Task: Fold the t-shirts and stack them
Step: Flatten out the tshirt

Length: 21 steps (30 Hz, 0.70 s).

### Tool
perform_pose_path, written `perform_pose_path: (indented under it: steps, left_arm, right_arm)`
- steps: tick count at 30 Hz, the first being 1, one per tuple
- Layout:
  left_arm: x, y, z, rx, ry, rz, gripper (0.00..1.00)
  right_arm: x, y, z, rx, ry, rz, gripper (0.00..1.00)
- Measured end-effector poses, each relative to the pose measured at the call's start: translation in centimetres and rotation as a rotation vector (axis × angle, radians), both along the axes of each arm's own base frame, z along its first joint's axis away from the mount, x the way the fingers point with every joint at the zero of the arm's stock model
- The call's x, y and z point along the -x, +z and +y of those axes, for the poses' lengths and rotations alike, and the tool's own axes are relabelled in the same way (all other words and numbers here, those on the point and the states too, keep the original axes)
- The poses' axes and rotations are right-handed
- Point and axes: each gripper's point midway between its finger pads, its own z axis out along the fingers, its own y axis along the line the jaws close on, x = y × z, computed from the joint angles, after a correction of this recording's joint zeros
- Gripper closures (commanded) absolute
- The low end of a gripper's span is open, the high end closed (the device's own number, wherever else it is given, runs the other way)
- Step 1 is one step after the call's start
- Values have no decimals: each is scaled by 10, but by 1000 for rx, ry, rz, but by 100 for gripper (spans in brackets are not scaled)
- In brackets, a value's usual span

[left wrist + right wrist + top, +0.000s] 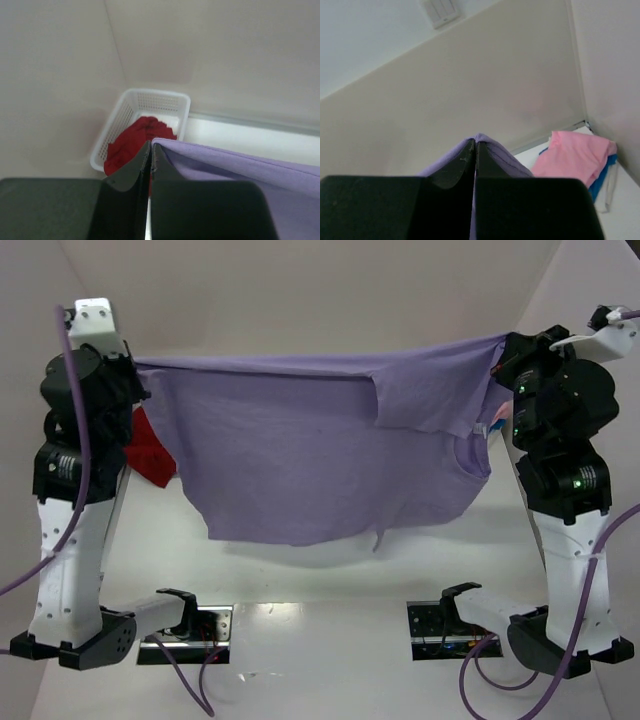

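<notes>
A lavender purple t-shirt hangs stretched in the air between both raised arms. My left gripper is shut on its left top corner; in the left wrist view the purple cloth runs off to the right of the closed left gripper. My right gripper is shut on the right top corner, and the cloth peaks over the closed right gripper. A deep red t-shirt lies in the white basket. Pink and blue t-shirts lie at the right.
The red shirt shows behind the left arm in the top view, the basket there hidden. White walls enclose the table on the left, back and right. Two black mounts sit at the near edge.
</notes>
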Motion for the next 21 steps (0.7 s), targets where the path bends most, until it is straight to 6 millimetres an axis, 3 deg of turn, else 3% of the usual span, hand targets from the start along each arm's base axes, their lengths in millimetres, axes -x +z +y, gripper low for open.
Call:
perform_pose_path:
  steps: [3, 6, 11, 21]
  left_arm:
    - [-21, -27, -3, -12, 1, 77, 100]
    - [-29, -42, -4, -18, 2, 110, 100]
    - [-33, -50, -3, -22, 11, 123, 100]
    - [-56, -48, -4, -27, 25, 120, 100]
  right_arm:
    - [-8, -16, -1, 9, -17, 43, 100]
    - [-14, -40, -2, 21, -35, 101, 100]
    - [-24, -70, -2, 37, -49, 170, 100]
    - [-41, -77, -6, 63, -92, 188, 100]
